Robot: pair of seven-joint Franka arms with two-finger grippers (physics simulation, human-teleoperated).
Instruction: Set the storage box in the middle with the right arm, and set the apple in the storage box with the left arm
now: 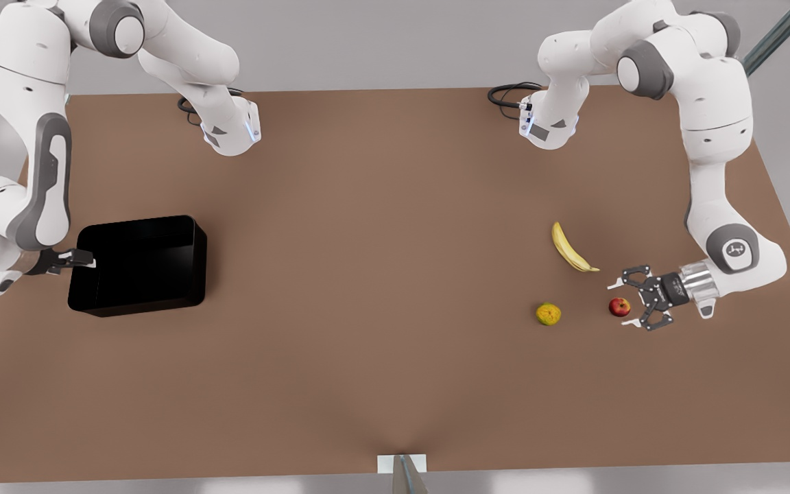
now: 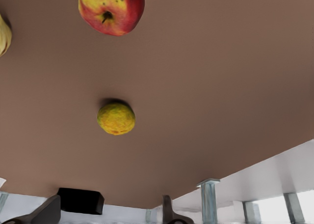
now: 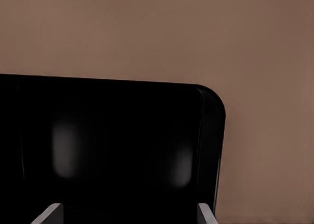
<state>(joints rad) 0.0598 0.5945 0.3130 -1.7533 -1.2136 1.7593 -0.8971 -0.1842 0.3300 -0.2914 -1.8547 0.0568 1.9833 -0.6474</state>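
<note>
The box [image 1: 138, 264] sits at the front view's left on the bench [image 1: 381, 274], well away from the middle. The right gripper [image 1: 86, 261] is at the box's outer wall, its fingers [image 3: 49, 215] straddling the rim; whether they are clenched on the wall I cannot tell. If the grip is shallow or not yet closed, the box could slip or pivot around that one wall when dragged or lifted, and end up skewed or short of the middle.

The apple [image 1: 619, 307] lies at the front view's right, near the orange fruit [image 1: 548, 314] and the banana [image 1: 572, 249]. The left gripper [image 1: 631, 302] is just beside the apple with its fingers released and spread wide, lying low and nearly sideways. Closing from that angle could nudge the round apple so it rolls toward the orange fruit. Carrying the apple over before the box is placed risks dropping it on bare bench, or the arms crowding each other.
</note>
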